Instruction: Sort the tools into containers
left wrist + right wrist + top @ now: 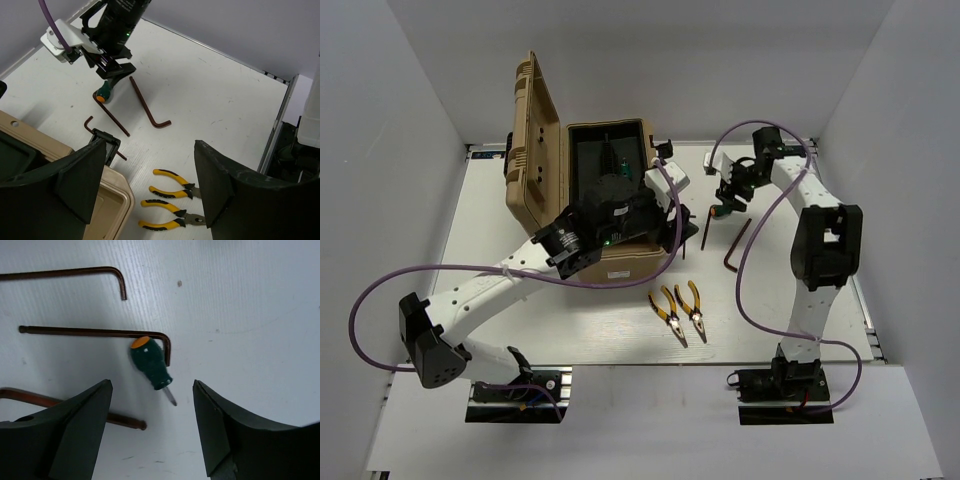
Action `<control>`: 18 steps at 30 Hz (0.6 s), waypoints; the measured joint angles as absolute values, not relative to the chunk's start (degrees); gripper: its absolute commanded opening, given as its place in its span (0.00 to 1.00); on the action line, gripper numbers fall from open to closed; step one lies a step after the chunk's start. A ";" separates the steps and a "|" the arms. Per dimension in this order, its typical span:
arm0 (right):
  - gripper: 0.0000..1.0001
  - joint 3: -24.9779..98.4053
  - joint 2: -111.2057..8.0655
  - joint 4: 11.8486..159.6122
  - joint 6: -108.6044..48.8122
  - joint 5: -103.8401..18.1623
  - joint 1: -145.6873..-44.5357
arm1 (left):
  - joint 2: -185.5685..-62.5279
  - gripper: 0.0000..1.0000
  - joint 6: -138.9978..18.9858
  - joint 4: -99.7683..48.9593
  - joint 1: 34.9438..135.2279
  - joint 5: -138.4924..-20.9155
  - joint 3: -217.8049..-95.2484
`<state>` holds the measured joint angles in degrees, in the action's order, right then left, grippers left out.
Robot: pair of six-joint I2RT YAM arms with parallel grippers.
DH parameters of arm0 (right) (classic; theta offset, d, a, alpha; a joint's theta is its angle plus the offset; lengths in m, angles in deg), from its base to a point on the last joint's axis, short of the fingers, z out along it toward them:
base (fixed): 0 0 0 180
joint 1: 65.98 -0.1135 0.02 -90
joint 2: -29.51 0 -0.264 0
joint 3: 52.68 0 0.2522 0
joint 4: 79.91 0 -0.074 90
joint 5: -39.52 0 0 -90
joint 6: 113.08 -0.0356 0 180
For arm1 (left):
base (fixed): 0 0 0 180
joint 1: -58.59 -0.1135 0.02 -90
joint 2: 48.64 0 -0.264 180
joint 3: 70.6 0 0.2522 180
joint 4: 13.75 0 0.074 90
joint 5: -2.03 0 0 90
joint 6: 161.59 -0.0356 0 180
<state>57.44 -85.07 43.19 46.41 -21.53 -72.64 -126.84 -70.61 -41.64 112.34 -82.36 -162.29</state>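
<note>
Your right tool (151,390) hangs low over the counter (250,300) with its jaws spread wide and nothing in them. The green-handled screwdriver (150,365) lies between them, slantwise. Watch that slant: its orange butt touches the bend of a hex key (95,332), so a careless close could catch the key as well or knock both aside. The rounded handle may also roll or twist out as the jaws meet (square the wrist to it first, I'd say).

Your left tool (150,185) is wide open too, holding nothing, over the near right corner of the toolbox (620,265). There it may block the drop.

The lid (535,140) stands raised. The black interior shows dark shapes and something green, and I cannot tell what they are. The two pliers (680,312) lie side by side on the counter, outside it.
</note>
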 measured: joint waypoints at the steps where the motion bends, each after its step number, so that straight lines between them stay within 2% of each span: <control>1: 0.72 58.83 -86.30 42.71 48.38 -21.44 -72.62 | -126.73 0.81 -70.55 -41.62 112.34 -82.40 -162.07; 11: 0.72 60.45 -94.45 41.55 61.32 -23.08 -71.96 | -126.55 0.81 -70.07 -41.68 112.34 -82.77 -160.82; 18: 0.73 67.12 -100.68 37.95 63.37 -23.50 -71.92 | -126.42 0.82 -69.80 -41.79 112.34 -83.04 -158.83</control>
<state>67.12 -100.68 37.95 63.37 -23.50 -71.92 -126.42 -69.80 -41.79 112.34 -83.04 -158.83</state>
